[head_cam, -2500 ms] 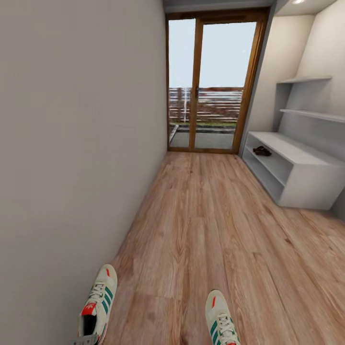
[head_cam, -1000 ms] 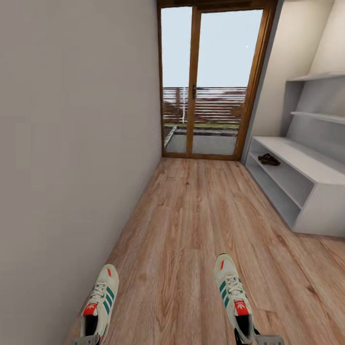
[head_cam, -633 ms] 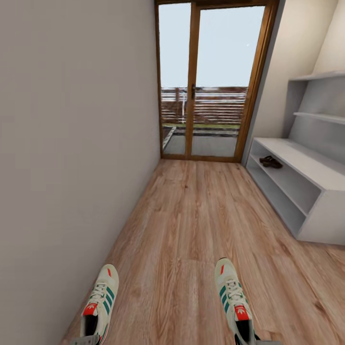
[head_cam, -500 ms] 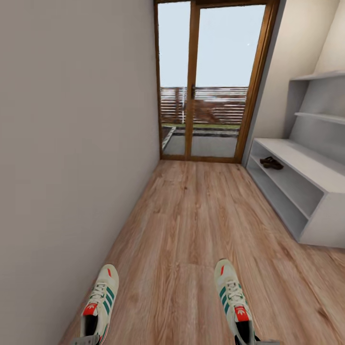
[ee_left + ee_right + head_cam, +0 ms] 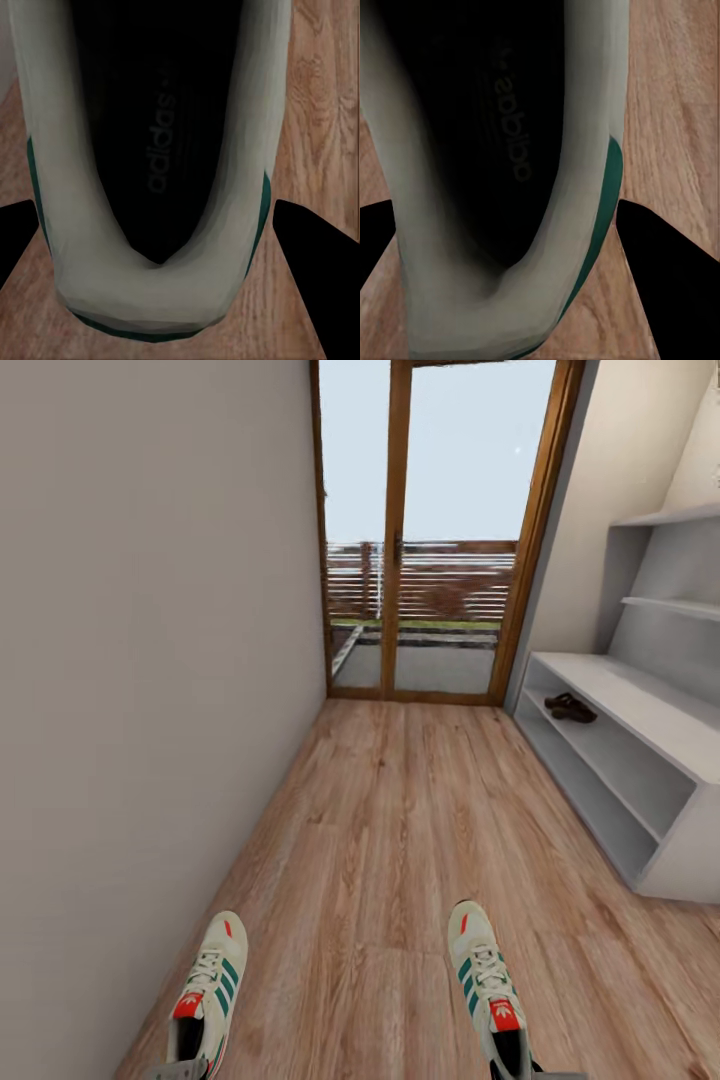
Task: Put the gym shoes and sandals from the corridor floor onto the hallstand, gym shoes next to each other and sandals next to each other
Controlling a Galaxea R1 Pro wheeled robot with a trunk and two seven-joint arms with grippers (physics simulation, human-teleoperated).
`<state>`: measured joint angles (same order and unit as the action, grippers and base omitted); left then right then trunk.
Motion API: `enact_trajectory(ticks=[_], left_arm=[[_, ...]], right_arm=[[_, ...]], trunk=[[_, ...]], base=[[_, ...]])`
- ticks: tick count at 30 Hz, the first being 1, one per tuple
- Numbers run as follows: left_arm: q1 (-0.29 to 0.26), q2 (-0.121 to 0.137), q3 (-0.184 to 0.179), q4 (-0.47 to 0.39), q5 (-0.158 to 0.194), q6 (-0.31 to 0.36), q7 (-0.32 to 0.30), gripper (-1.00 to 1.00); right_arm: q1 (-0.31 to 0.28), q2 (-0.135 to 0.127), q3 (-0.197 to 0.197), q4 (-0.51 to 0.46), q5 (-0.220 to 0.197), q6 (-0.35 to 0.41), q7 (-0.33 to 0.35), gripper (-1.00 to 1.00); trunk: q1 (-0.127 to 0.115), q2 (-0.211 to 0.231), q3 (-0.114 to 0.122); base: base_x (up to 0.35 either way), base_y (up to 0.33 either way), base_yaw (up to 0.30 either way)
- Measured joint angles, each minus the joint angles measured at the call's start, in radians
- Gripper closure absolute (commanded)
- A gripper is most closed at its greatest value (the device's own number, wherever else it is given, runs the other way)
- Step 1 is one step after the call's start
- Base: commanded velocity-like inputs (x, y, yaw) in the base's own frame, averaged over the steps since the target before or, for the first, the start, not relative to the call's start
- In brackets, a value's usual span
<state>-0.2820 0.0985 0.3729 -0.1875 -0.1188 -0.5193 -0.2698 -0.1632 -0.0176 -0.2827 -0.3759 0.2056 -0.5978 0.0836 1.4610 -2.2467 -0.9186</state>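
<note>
The rack (image 5: 640, 760) runs along the right edge of the head view, a pale grey bench with two open shelves and two staggered upper shelves against its back panel. The floor (image 5: 400, 830), light wood planks, fills the middle and lower frame up to the glass door (image 5: 440, 530) at top centre.

Each arm seems to carry a shoe by its heel, and the main risk I see is a slip: a heel-only hold leaves the long toe hanging free, so a jolt could twist a shoe loose. Swinging toward the rack could also knock a toe against the bench edge.

The left shoe (image 5: 205, 995) sits lower left, the right shoe (image 5: 485, 980) lower centre-right; both are cream with green stripes and red labels. The left gripper (image 5: 161, 240) and right gripper (image 5: 510, 247) each straddle a heel, fingers on either side, apparently clamped. The sandals (image 5: 570, 708), small and dark brown, lie together on the bench's upper shelf at right middle.
</note>
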Motion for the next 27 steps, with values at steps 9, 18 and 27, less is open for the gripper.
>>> enact_trajectory(ticks=[9,18,27], left_arm=[[0.000,0.000,0.000,0.000,0.000,0.000,0.000,1.00],[-0.001,0.001,0.000,0.000,0.000,0.000,0.000,1.00],[0.000,0.000,-0.001,0.000,0.000,0.000,0.000,1.00]], right_arm=[[0.000,0.000,0.000,0.001,0.001,0.000,0.002,1.00],[0.000,0.000,0.001,0.001,0.002,0.000,0.003,1.00],[0.000,0.000,-0.002,0.002,0.000,0.000,-0.002,1.00]], trunk=[[0.000,0.000,0.000],[0.000,0.000,0.000],[0.000,0.000,0.000]], base=[[0.340,-0.101,-0.256],[0.340,-0.101,-0.267],[0.339,-0.101,-0.115]])
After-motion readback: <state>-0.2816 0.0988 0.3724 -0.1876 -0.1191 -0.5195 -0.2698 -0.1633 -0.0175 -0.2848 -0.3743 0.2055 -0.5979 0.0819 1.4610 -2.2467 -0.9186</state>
